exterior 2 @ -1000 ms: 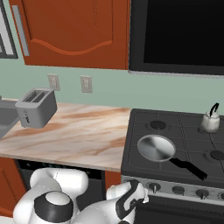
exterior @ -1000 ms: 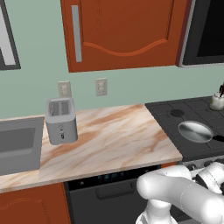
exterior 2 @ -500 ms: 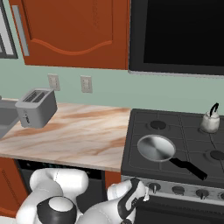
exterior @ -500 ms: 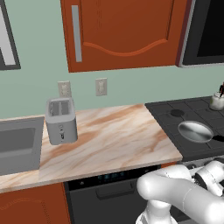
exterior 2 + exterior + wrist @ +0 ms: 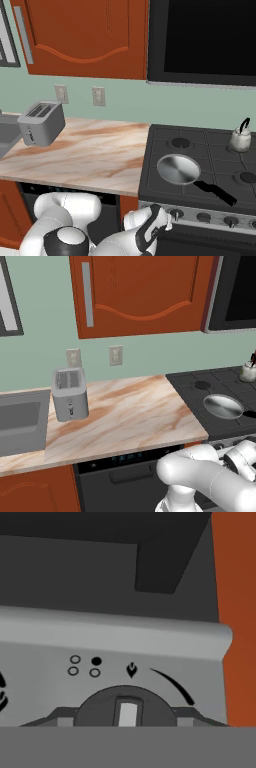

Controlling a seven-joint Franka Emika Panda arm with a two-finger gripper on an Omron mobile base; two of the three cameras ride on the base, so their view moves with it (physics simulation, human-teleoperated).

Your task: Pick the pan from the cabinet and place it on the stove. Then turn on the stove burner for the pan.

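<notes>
The silver-grey pan [image 5: 222,406] [image 5: 177,168] lies on the front left burner of the black stove [image 5: 210,150] [image 5: 192,391], its dark handle [image 5: 215,192] pointing to the front right. The red-brown cabinet [image 5: 145,291] [image 5: 85,35] above the counter has its doors closed. My gripper [image 5: 167,221] is low at the stove's front panel, at the leftmost knob. In the hand view my gripper [image 5: 127,718] straddles that round dark knob [image 5: 100,706], one fingertip against each side. A burner diagram and flame mark sit just above the knob.
A white kettle [image 5: 240,140] [image 5: 247,372] stands on the back right burner. A toaster [image 5: 70,393] [image 5: 42,122] sits on the marble counter [image 5: 135,421], beside the grey sink [image 5: 20,421]. More knobs [image 5: 203,217] line the stove front. A black microwave [image 5: 200,40] hangs above the stove.
The fingers have closed in from wide open onto the sides of the knob. The hand has crept a little closer to the stove front. The pan has not moved.
</notes>
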